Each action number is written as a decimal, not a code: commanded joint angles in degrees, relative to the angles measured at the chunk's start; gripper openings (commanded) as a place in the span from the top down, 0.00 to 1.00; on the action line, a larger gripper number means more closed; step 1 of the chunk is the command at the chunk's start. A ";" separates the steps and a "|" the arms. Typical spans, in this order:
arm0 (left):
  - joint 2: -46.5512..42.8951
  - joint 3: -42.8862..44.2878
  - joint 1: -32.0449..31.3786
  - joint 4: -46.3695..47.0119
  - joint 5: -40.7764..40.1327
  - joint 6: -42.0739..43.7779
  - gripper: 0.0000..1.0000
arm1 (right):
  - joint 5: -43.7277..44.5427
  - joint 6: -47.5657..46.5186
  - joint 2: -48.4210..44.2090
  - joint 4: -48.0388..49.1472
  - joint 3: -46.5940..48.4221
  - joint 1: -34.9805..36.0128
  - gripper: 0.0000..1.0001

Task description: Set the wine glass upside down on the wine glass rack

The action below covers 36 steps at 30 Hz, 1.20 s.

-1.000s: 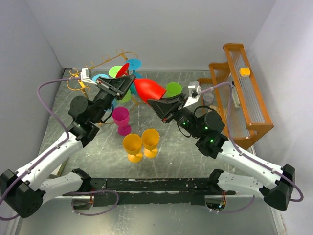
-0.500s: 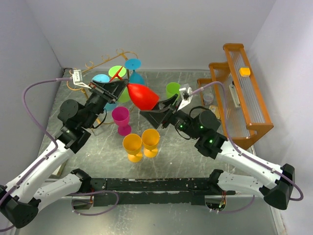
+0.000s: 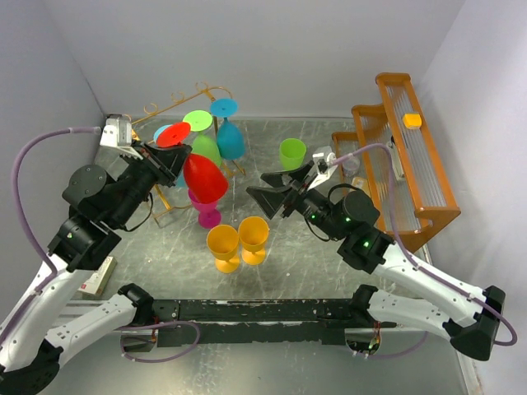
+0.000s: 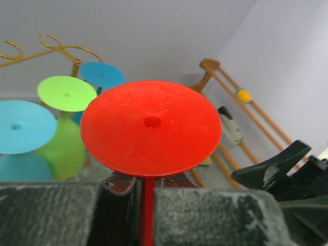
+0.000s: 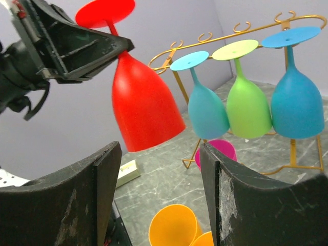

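I have the left tool (image 4: 146, 202) clenched on the stem of the red wine glass (image 3: 204, 177), just under its foot; foot up, bowl hanging down, a little tilted; gripping there leaves the foot free to ride over the rails with the stem between them, I think.

The glass is in the air on the near side of the wine glass rack (image 5: 293, 151), not on it yet; in the top view the bowl sits over the magenta glass (image 3: 203, 200) standing on the worktop (image 3: 280, 271), and I can't tell how far apart they are.

The rack already carries a cyan glass (image 5: 206, 110), a green glass (image 5: 249, 110) and a blue glass (image 5: 296, 107), all hung upside down side by side; in the right wrist view the rail beyond the cyan one looks free, so I judge that end to be the slot.

The right tool (image 3: 257, 183) is released, jaws wide with nothing between them, facing the red glass from a short way off; it's out of the way so the left arm can work alone.

Versus a second ago: then the glass lay sideways between both tools, bowl inside the right one, stem at the left one; half a second ago the right jaws were already opening; now the handover is done, the right tool has backed off, and the left arm has swung the glass inverted and carried it left and nearer.
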 commanded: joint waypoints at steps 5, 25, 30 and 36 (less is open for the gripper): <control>-0.73 3.93 -0.08 -13.16 -10.24 15.42 0.93 | 3.42 -1.19 0.58 0.16 -1.05 0.08 0.37; 0.04 -3.91 0.35 -12.99 -22.36 15.56 0.93 | 5.48 -0.73 1.76 0.96 -1.96 0.09 0.37; -1.59 -6.10 3.37 -15.34 -21.55 15.91 0.93 | 4.74 -1.10 1.80 0.46 -1.81 0.08 0.37; -4.06 -7.89 8.10 -15.42 -19.94 17.13 0.93 | 4.98 -1.02 1.58 1.32 -2.98 0.09 0.37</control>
